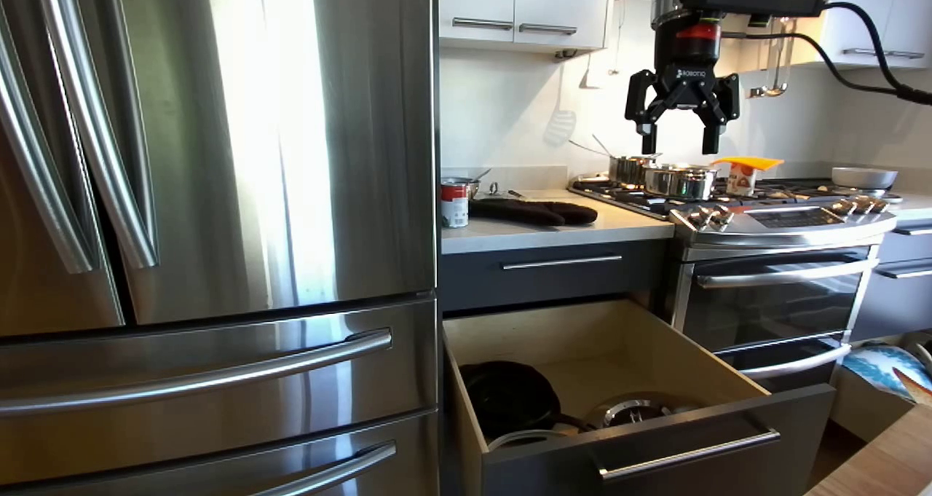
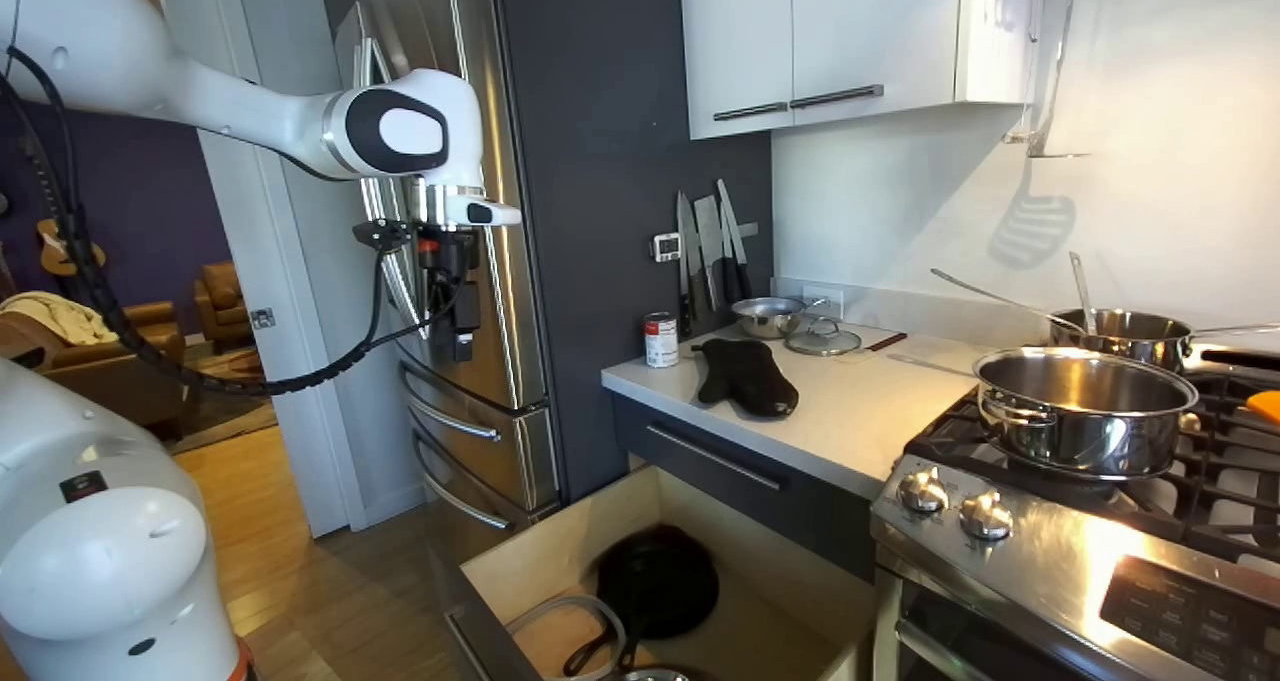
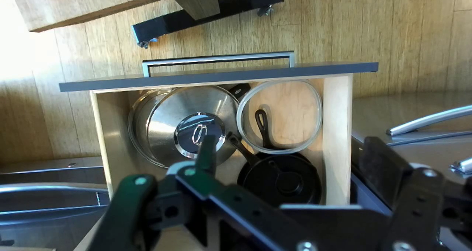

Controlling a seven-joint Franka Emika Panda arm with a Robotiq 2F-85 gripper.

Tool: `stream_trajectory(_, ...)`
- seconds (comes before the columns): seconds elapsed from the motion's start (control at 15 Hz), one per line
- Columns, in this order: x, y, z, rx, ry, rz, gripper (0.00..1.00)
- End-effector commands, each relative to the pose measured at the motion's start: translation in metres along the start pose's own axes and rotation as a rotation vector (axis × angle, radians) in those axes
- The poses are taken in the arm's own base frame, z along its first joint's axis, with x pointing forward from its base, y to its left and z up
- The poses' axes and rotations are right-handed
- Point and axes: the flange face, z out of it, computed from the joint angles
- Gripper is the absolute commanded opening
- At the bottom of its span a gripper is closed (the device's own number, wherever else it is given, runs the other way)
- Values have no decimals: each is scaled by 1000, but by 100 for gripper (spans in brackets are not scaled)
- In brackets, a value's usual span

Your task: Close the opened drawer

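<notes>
Fingers (image 1: 711,138) of the Robotiq gripper (image 1: 679,151): set apart, pointing down. The wrist view looks into the deep drawer (image 3: 338,140), pulled out, containing a steel lid (image 3: 184,103) and black skillets (image 3: 297,171). Its grey front (image 1: 670,438) carries a steel bar handle (image 1: 692,455). Location: under a closed, shallower drawer (image 1: 553,285), between the refrigerator (image 1: 371,154) and the gas range (image 1: 772,303).

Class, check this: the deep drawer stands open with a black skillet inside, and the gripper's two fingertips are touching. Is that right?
Not quite: an exterior view shows the gripper with its fingertips apart. The deep drawer does stand open with a black skillet inside.
</notes>
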Motion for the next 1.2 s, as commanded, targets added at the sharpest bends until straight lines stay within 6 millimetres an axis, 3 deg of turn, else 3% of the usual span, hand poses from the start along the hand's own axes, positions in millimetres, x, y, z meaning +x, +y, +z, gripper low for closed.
stream_trajectory(0.0, 0, 0, -1, 0, -1, 0, 100)
stream_trajectory(0.13, 0, 0, -1, 0, -1, 0, 100)
stream_trajectory(0.27, 13, -3, 12, 16, -20, -12, 100)
stream_trajectory(0.73, 51, -18, 113, 40, -114, 41, 100)
stream_trajectory(1.13, 52, -34, 191, 43, -275, 104, 100)
